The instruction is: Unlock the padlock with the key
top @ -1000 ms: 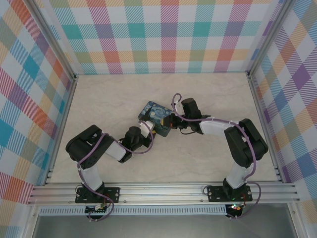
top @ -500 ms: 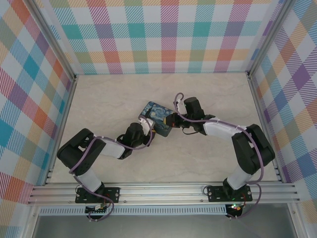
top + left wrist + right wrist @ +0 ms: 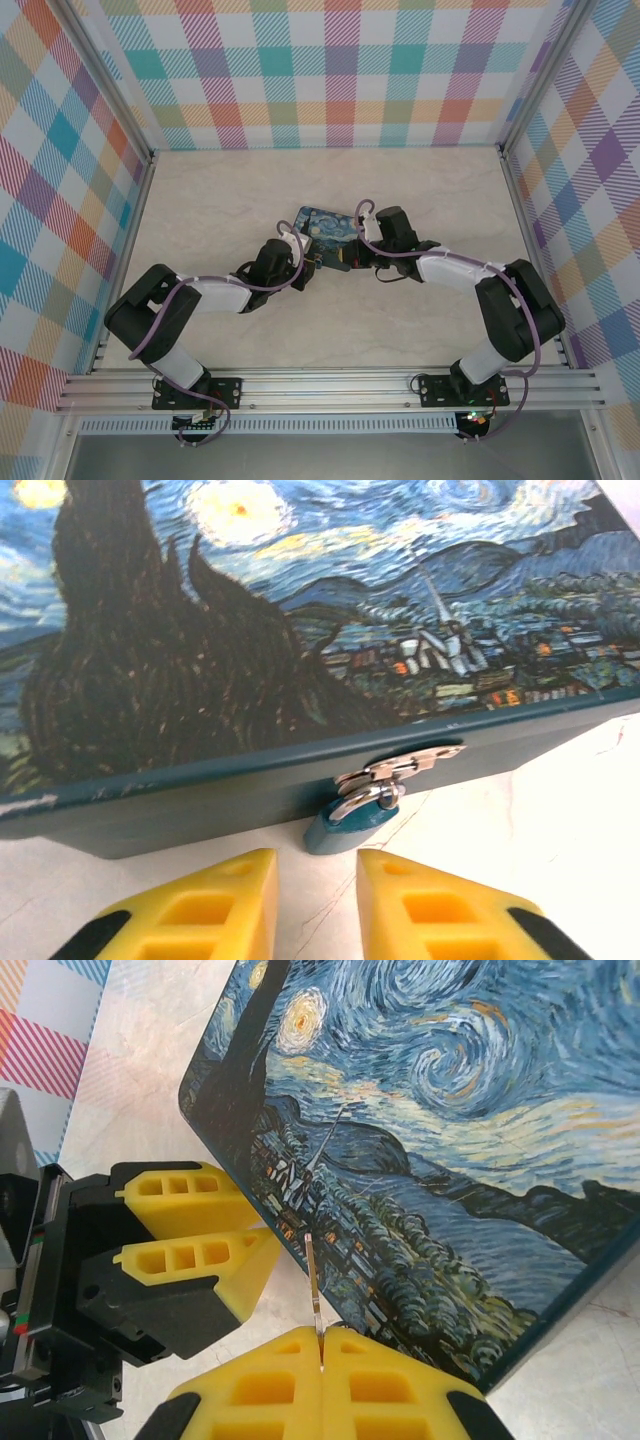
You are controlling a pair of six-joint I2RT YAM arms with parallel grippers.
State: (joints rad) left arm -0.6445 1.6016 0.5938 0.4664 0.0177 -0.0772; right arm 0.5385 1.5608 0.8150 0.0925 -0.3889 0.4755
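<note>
left wrist: left gripper [image 3: 312,905] low at the front wall of the box [image 3: 250,630], yellow fingers [image 3: 215,905] parted by a narrow gap, nothing between them. padlock [image 3: 350,827] just beyond that gap, a little right of its centre line, apart from both fingertips. teal body hangs against the box's dark front wall, silver shackle [image 3: 365,798] looped through the hasp [image 3: 405,765] under the lid edge. body's lower end sits at table [image 3: 560,810] level; cannot tell if it touches. lid print: swirled night sky, dark cypress at left, small village near the hasp. right wrist: right gripper [image 3: 322,1358] pressed closed, fingers meeting on the key [image 3: 313,1275]. thin grey blade sticks straight out past the fingertips toward the box's front edge, its tip over the lid's rim by the painted village. cannot tell whether the tip touches the box. left gripper's two yellow fingers show just left of the key, beside the same box edge, near but apart from the blade. top external: box lies about mid-table, turned at a slant. both arms reach in from the near edge and their grippers meet at the box's near side, left one at its near-left, right one at its near-right. plaid walls [image 3: 330,80] on three sides.
</note>
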